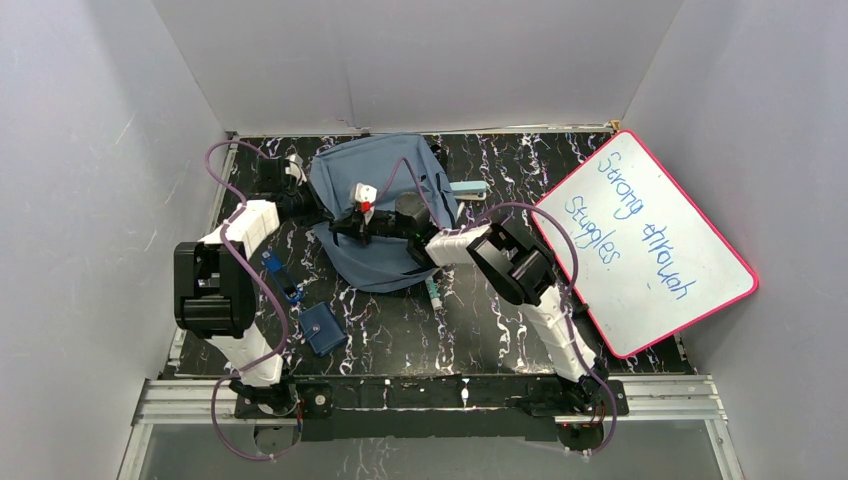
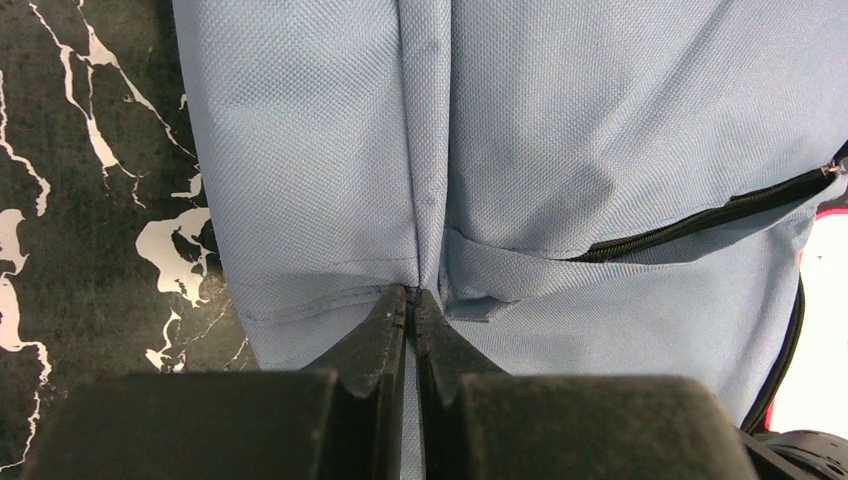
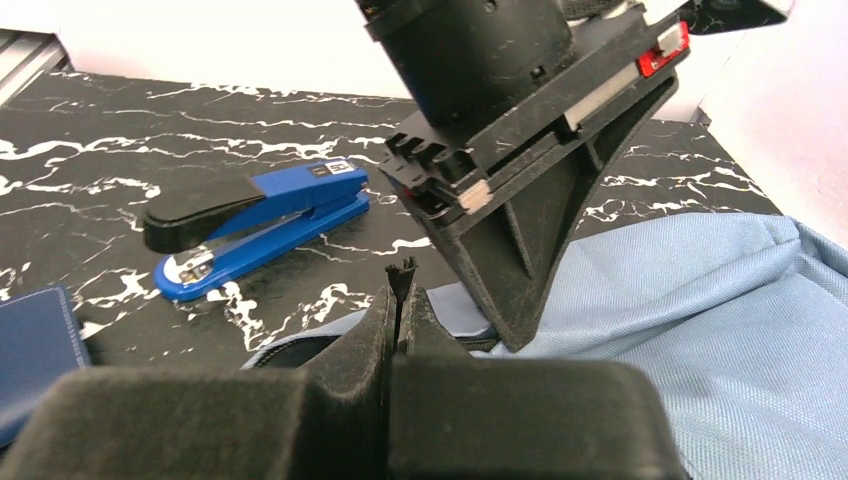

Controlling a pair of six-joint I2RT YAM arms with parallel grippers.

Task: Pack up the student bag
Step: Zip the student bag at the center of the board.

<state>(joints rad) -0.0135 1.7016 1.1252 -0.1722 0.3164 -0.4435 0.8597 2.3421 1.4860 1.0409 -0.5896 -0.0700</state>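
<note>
The slate-blue student bag (image 1: pixel 380 190) lies at the middle back of the marbled black table (image 1: pixel 470 325). My left gripper (image 1: pixel 368 222) is at its left edge, shut on a pinched fold of the bag's fabric (image 2: pixel 560 130); in the left wrist view the jaws of the left gripper (image 2: pixel 411 295) meet on a seam beside a partly open black zipper (image 2: pixel 700 220). My right gripper (image 1: pixel 392 235) sits close beside it. In the right wrist view the right gripper (image 3: pixel 402 292) is shut on a thin black zipper pull (image 3: pixel 403 268) at the bag's (image 3: pixel 720 320) edge.
A blue stapler (image 1: pixel 280 275) (image 3: pixel 260 215) and a small dark-blue pouch (image 1: pixel 323 329) (image 3: pixel 35 345) lie left of the bag. A pink-rimmed whiteboard (image 1: pixel 640 240) fills the right side. A teal item (image 1: pixel 468 188) and a pen-like item (image 1: pixel 435 290) lie by the bag. Grey walls enclose the table.
</note>
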